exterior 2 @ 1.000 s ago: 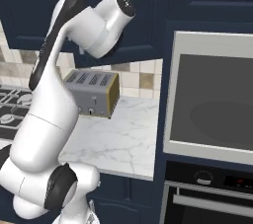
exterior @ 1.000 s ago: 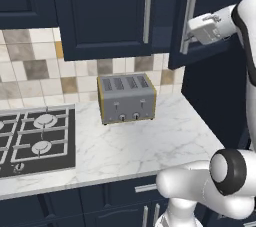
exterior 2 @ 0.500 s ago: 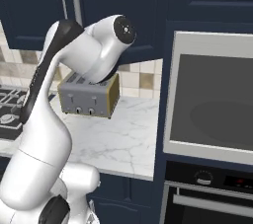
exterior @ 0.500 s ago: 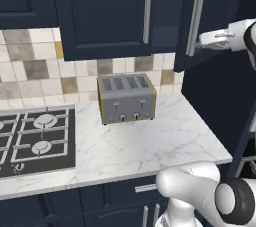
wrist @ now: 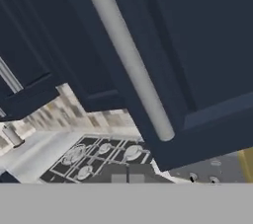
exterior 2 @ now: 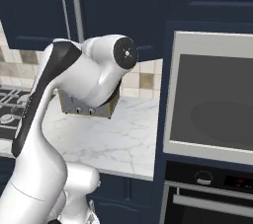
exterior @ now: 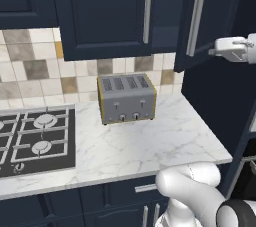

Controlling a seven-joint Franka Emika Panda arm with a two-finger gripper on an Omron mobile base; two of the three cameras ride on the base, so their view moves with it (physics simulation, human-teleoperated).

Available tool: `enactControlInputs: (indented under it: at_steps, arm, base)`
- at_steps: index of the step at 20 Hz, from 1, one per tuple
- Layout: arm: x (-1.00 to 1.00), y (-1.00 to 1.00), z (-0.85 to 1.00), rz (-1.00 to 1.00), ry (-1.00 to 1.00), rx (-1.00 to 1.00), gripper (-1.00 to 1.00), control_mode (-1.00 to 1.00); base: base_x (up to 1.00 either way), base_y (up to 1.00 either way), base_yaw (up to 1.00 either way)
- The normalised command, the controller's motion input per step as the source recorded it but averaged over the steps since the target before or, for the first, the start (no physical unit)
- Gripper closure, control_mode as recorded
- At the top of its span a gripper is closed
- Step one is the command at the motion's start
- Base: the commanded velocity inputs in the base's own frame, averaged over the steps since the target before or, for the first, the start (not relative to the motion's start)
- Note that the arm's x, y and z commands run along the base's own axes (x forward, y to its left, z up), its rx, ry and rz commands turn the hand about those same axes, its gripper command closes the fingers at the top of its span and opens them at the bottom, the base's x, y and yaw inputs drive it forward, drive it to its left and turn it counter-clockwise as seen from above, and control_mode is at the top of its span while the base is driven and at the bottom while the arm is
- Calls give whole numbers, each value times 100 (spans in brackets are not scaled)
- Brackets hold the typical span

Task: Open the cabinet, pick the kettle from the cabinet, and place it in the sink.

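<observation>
My gripper point(exterior: 216, 50) sits at the right edge of the left base view, jaws together on nothing, beside the cabinet point(exterior: 107, 13) door's lower corner; that door stands ajar above the toaster point(exterior: 126, 97).

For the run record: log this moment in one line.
phase: opening cabinet | right door: ajar | gripper: shut, beside door's lower edge | kettle: unseen | toaster: on counter

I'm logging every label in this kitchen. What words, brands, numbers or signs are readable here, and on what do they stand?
No readable text anywhere.
Oven: a small reddish mark on its panel, too blurred to read.
Toaster: plain knobs and levers, no marking.
Cabinet, microwave, stove: no lettering.
</observation>
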Motion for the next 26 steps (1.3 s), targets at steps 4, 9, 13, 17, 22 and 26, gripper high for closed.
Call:
enactControlInputs:
  at_steps: [4, 9, 13, 17, 22, 26]
  arm:
    - [-35, 25, 2, -10, 6, 3, 100, -100]
    - [-21, 52, 0, -14, 5, 0, -100, -100]
    - [-8, 56, 0, -18, 5, 0, -100, -100]
    - [7, 53, 0, -21, 15, 4, -100, -100]
    - [21, 49, -1, -24, 8, 7, -100, -100]
    - [38, 36, -3, -30, 1, 12, -100, -100]
  base:
    - [0, 0, 0]
    - [0, 0, 0]
    - [0, 0, 0]
    - [0, 0, 0]
    - [0, 0, 0]
    - [0, 0, 0]
